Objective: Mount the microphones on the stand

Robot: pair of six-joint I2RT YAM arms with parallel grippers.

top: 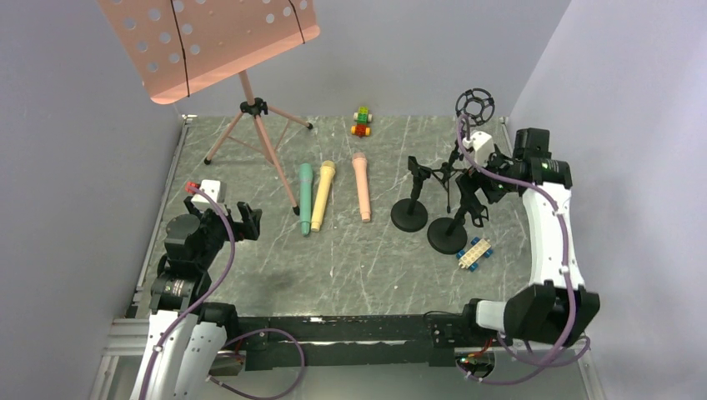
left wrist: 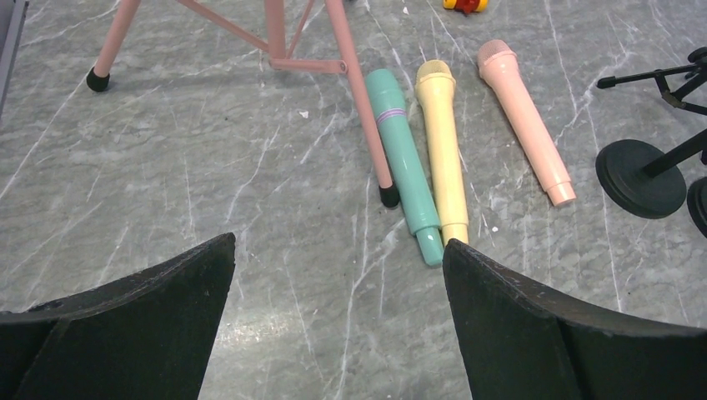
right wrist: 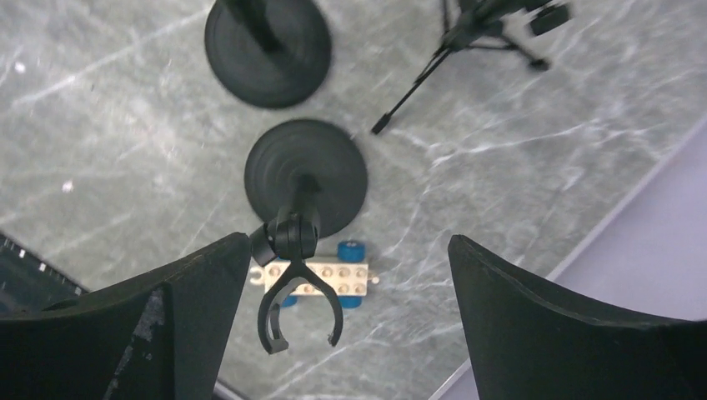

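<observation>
Now, microphones: the teal-green plastic microphone [left wrist: 403,158], the pale yellow plastic microphone [left wrist: 442,150] and the salmon pink plastic microphone [left wrist: 525,121] lie flat mid-table with heads far and tails near. None is on a stand yet.
Obstacle: the foot of the pink music stand's leg [left wrist: 358,100] sits just beside the teal one (awkward for a pick from the left).
Left pincer [left wrist: 338,242]: wide open and empty, near-left of the microphones and facing them. I judge it ready to fetch.
Right pincer [right wrist: 348,242]: jaws apart, holding nothing, above the nearer black round-base microphone stand [top: 447,236].
Clip: the stand's black C-shaped clip [right wrist: 296,308] points toward the table's near edge between my fingers, close to one of them.
Why: I reckon the right arm is there to steady the clip.
Clutter: a white-and-blue brick car [right wrist: 313,279] lies just beside that base.
</observation>
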